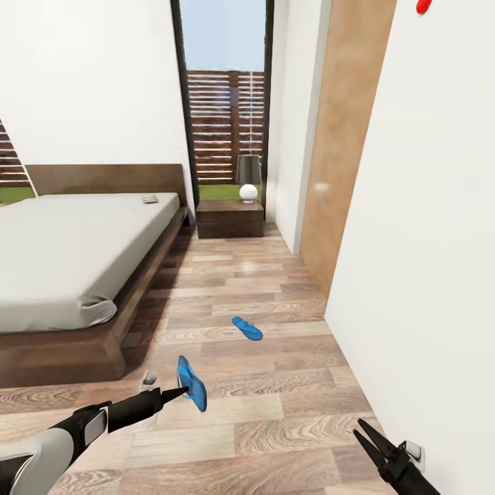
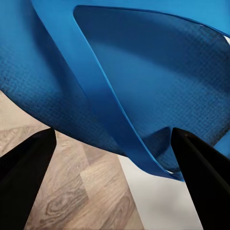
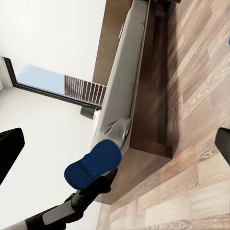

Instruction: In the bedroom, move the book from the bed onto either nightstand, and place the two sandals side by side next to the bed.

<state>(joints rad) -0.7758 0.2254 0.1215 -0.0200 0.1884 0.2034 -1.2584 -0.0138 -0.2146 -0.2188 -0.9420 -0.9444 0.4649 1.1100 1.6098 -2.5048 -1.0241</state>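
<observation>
Head view: left gripper (image 1: 184, 392) low at the left, clamped on a blue sandal (image 1: 192, 382) held on edge in the air above the plank floor (image 1: 275, 426), near the foot corner of the bed (image 1: 75, 254). Second sandal (image 1: 247, 328) lies flat on the floor further ahead, well apart from the held one and out from the bed's side. Book (image 1: 150, 200) is on the mattress near the headboard, at the side nearest the nightstand (image 1: 230, 218). Nightstand sits beside the bed head under the tall window (image 1: 227, 89), with a lamp (image 1: 249, 177) on top. White wall (image 1: 426, 240) runs close on the right, wood panel (image 1: 344, 137) beyond it. Right gripper (image 1: 366, 438) low at the right by the wall, fingers spread apart, nothing between them.

Left wrist view: sandal (image 2: 143, 86) up close with its strap curving across the sole, dark fingers (image 2: 24, 177) on either side of it, floor (image 2: 86, 191) behind.

Right wrist view: held sandal (image 3: 93, 165) seen sole-on at the tip of the left arm (image 3: 72, 206), bed (image 3: 124, 86) edge and frame behind it, window (image 3: 57, 81) further off. Right fingertips (image 3: 9, 151) at the two edges, wide apart.
</observation>
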